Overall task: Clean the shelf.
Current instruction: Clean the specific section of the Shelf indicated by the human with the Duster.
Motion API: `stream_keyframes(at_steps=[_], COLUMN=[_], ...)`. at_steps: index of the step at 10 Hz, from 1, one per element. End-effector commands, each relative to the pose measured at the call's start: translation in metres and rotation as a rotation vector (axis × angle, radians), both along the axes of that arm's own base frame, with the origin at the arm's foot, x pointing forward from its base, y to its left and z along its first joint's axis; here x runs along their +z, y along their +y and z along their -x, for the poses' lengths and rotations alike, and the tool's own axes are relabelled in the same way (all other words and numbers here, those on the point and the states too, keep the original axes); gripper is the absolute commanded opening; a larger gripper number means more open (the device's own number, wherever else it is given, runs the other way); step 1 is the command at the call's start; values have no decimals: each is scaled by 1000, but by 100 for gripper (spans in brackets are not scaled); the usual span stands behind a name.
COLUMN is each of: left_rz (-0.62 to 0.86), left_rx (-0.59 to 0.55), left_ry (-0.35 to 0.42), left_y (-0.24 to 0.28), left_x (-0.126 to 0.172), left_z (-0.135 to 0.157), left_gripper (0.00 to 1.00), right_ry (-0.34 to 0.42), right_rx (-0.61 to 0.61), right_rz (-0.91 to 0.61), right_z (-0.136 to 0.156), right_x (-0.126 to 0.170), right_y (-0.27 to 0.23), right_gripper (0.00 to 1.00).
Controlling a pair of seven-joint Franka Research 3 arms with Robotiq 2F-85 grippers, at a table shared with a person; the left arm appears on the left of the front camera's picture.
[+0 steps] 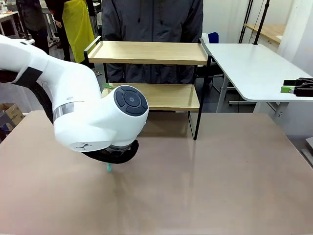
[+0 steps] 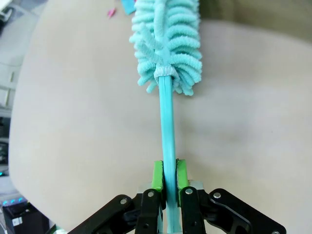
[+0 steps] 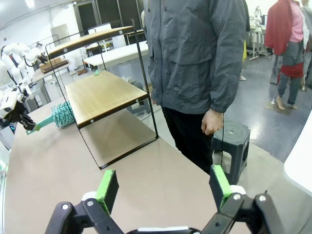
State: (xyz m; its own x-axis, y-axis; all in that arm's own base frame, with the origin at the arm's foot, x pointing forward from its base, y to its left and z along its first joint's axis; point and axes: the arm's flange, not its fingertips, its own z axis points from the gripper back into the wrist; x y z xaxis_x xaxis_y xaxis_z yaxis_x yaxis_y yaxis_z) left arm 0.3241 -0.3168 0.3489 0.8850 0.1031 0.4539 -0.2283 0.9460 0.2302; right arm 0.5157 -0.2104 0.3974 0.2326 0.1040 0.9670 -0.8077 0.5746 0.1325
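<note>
Left hand (image 2: 167, 174) sat clamped on the thin handle of the duster (image 2: 168, 44), so we feared it twisting or slipping once pressed against the shelf (image 1: 146, 51) at the far side of the table (image 1: 220, 186).

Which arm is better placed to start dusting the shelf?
Left, most likely: the left gripper is shut on the teal duster, whose head is beside the lower board of the shelf. The right gripper is open and holds nothing.

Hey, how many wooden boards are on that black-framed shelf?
2. The shelf has an upper board on top and a lower board directly beneath it. The frame is open, so no further board seems hidden.
</note>
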Motion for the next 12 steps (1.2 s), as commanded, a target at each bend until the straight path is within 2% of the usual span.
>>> stream_keyframes(at_steps=[1,4,5,7,12], left_rz=[-21,-5,38,88,146], left_rx=[19,1,-20,-94,-457], left_ry=[11,4,-34,-45,-35], left_y=[8,1,-1,1,26], left_x=[-3,-2,7,15,24], left_z=[-3,0,4,8,13], left_gripper=[13,13,13,13,13], right_ry=[-5,-5,-5,-5,-5], right_rx=[1,1,1,1,1], right_rz=[3,3,3,3,3], right_z=[-1,-1,-1,-1,-1], right_x=[3,3,3,3,3], right_y=[1,1,1,1,1], right_gripper=[100,100,100,100,100])
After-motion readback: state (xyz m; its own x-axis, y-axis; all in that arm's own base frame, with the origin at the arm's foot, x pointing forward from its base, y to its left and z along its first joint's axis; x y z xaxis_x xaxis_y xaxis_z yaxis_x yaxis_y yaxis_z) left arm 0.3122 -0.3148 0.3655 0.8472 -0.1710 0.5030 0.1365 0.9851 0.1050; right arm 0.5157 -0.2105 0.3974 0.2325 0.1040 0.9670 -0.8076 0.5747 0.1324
